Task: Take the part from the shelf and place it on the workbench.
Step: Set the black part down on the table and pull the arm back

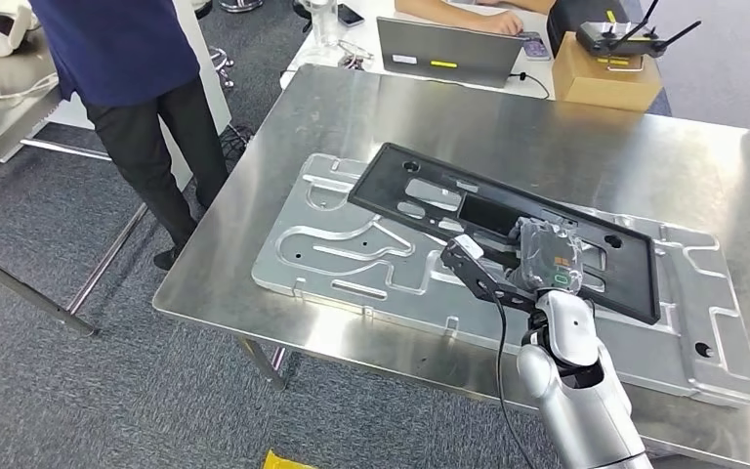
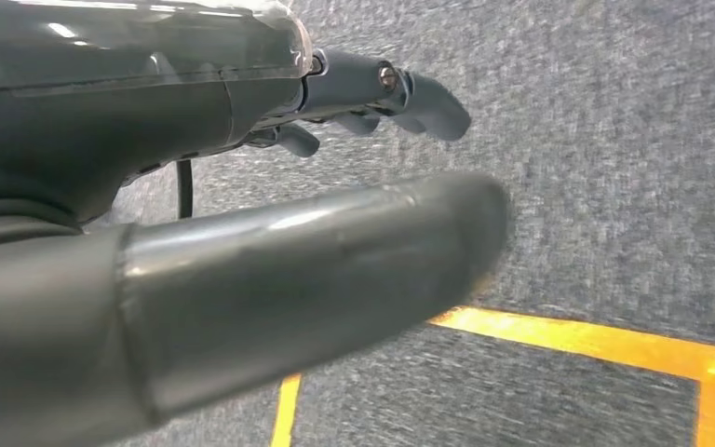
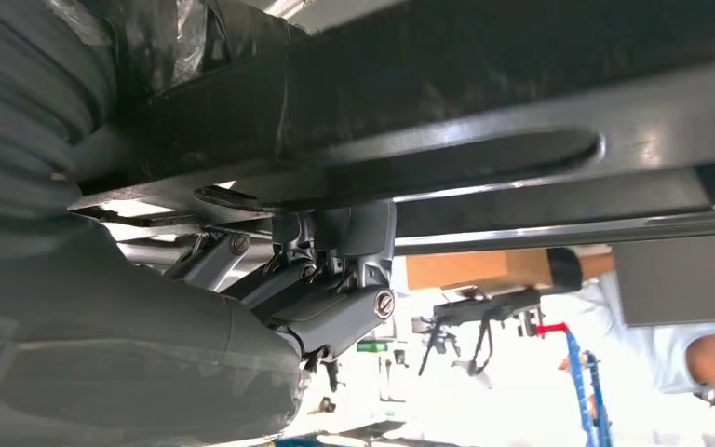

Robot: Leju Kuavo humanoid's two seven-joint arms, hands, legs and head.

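Note:
The part, a long black frame (image 1: 420, 191) with cut-outs, lies slanted over a silver pressed-metal plate (image 1: 332, 254) on the steel workbench (image 1: 586, 137). My right hand (image 1: 547, 259) grips the frame's near edge toward its right end. In the right wrist view the black frame (image 3: 521, 47) runs across above my right hand (image 3: 317, 289), whose fingers curl up under it. Whether the frame rests on the plate or hovers just over it, I cannot tell. My left hand (image 2: 242, 186) hangs over grey carpet, fingers stretched out, holding nothing.
A person in a dark blue top (image 1: 127, 59) stands at the bench's left corner. Beyond the bench are a laptop (image 1: 449, 49) with another person's hand (image 1: 493, 20) at it, and a cardboard box (image 1: 605, 73). Another table (image 1: 0, 107) stands far left. Yellow tape (image 2: 614, 345) marks the floor.

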